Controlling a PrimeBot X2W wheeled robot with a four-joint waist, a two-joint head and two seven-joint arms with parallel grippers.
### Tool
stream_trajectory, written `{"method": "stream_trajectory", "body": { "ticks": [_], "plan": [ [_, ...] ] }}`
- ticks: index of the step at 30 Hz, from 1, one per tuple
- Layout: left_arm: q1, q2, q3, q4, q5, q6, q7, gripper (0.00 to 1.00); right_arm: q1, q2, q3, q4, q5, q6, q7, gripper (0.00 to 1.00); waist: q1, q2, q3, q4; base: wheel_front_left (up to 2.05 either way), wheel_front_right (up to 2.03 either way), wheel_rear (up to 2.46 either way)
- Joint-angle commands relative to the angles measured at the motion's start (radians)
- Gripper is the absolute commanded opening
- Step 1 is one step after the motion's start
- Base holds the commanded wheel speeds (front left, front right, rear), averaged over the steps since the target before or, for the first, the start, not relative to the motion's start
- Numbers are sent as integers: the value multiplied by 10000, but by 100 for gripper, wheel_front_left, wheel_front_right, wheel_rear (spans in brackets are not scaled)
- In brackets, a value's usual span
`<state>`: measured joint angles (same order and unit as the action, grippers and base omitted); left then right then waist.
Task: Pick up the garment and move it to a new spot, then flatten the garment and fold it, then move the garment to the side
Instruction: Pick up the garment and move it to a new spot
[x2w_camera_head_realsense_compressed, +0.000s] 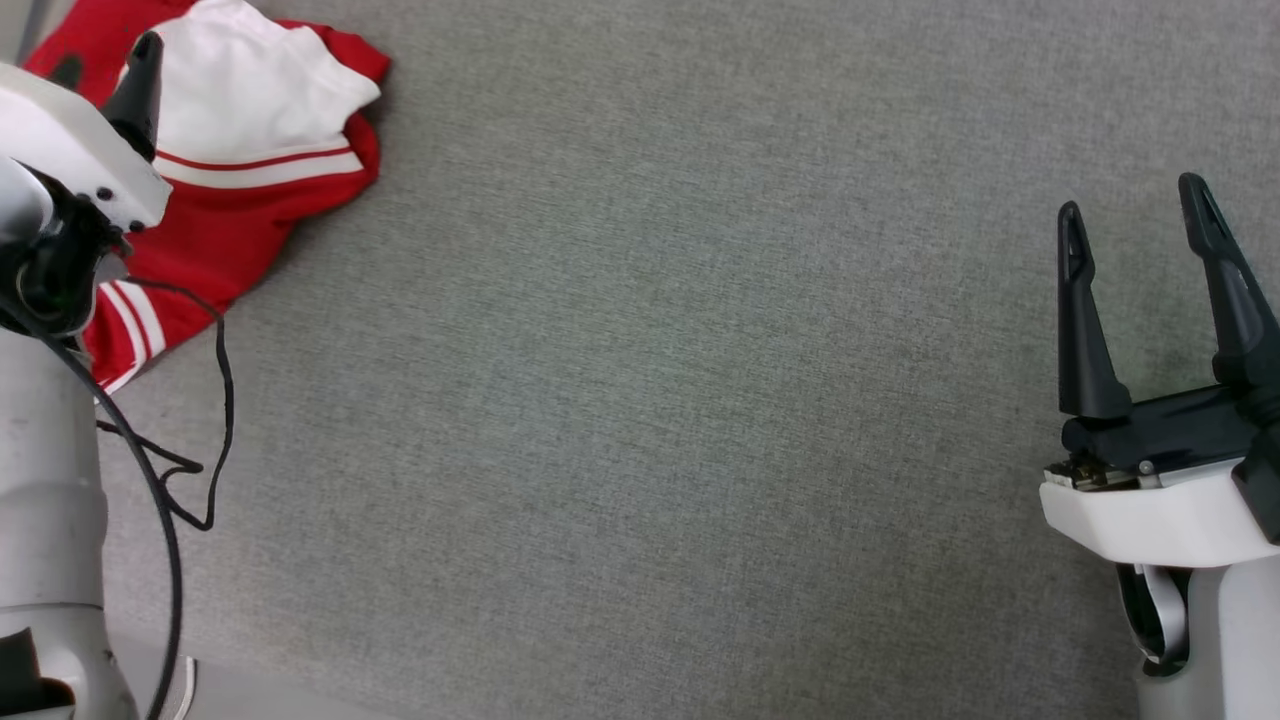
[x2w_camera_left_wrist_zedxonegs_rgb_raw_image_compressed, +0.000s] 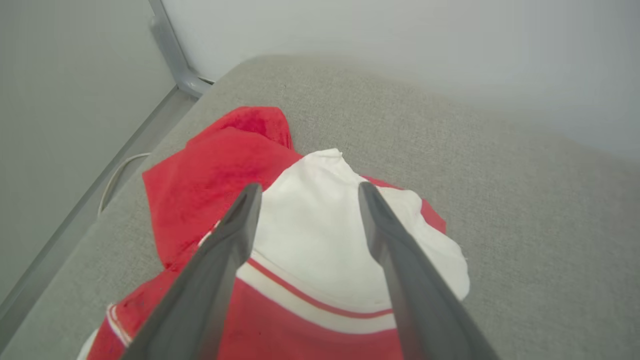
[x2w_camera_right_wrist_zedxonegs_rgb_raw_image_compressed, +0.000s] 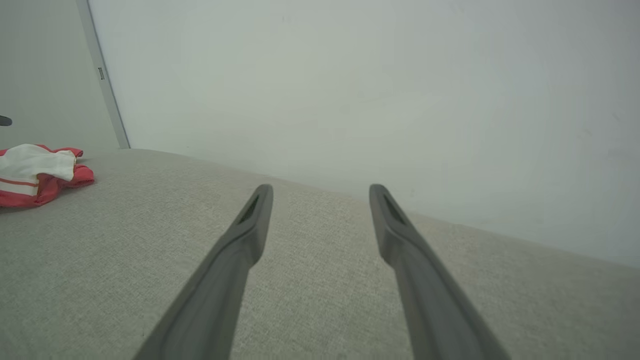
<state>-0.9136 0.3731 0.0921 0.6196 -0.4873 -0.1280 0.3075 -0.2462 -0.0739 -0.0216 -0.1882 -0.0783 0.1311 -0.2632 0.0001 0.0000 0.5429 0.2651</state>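
Your left hand (x2w_camera_left_wrist_zedxonegs_rgb_raw_image_compressed: 308, 187) is released: in the left wrist view its two dark fingers (x2w_camera_left_wrist_zedxonegs_rgb_raw_image_compressed: 235, 235) stand well apart with nothing pinched between them. They frame the garment (x2w_camera_left_wrist_zedxonegs_rgb_raw_image_compressed: 220, 165), a red jersey T-shirt that lies crumpled in a heap. A white sleeve (x2w_camera_left_wrist_zedxonegs_rgb_raw_image_compressed: 320, 215) sits on top of the heap, right in the gap between your fingers. Its red-and-white striped trim (x2w_camera_left_wrist_zedxonegs_rgb_raw_image_compressed: 320, 305) runs across just below. From these views you can't tell whether the fingertips touch the cloth or hang just above it.

In the head view the T-shirt sits at the far left corner of the bench (x2w_camera_head_realsense_compressed: 650, 400), which is covered in grey fabric. Your pale left forearm (x2w_camera_head_realsense_compressed: 50, 480) overlaps the T-shirt's near edge. A loose black cable (x2w_camera_head_realsense_compressed: 225, 400) hangs in loops from that arm over the bench.

Your right hand (x2w_camera_head_realsense_compressed: 1131, 196) is released as well. Its fingers are spread and hold nothing, and it sits low at the right side, over bare grey fabric. It is well apart from the T-shirt, which the right wrist view shows as a small red and white bundle at its left edge. A plain pale wall (x2w_camera_right_wrist_zedxonegs_rgb_raw_image_compressed: 350, 90) rises behind the bench in that view. Left of the bench, the left wrist view shows a thin white cord (x2w_camera_left_wrist_zedxonegs_rgb_raw_image_compressed: 116, 175) lying on the floor.
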Motion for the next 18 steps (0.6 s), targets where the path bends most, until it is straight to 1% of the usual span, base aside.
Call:
{"method": "stream_trajectory", "body": {
  "ticks": [1,4,9,14,18],
  "plan": [
    [-72,76,-108,92,-99,-15,252,100,-149,-43,-2,-57,-37,-7,-24,100,-1,0,126,-92,0,0,0],
    [-212,409,-432,294,-583,-15,1247,100,-210,-60,-46,-105,-64,-7,-24,100,-1,0,296,-183,0,0,0],
    [-310,782,-1014,782,-1261,-16,2643,100,-276,-119,-90,-207,-70,-7,-24,100,-1,0,588,-286,0,0,0],
    [-216,854,-1530,1426,-2030,-18,3924,100,-467,-172,-42,-241,-42,-7,-24,100,-1,0,841,-381,0,0,0],
    [-88,916,-1954,1749,-2505,-17,4471,100,-537,-148,-14,-208,-20,-7,-24,100,-1,0,939,-458,0,0,0]
  ]
}}
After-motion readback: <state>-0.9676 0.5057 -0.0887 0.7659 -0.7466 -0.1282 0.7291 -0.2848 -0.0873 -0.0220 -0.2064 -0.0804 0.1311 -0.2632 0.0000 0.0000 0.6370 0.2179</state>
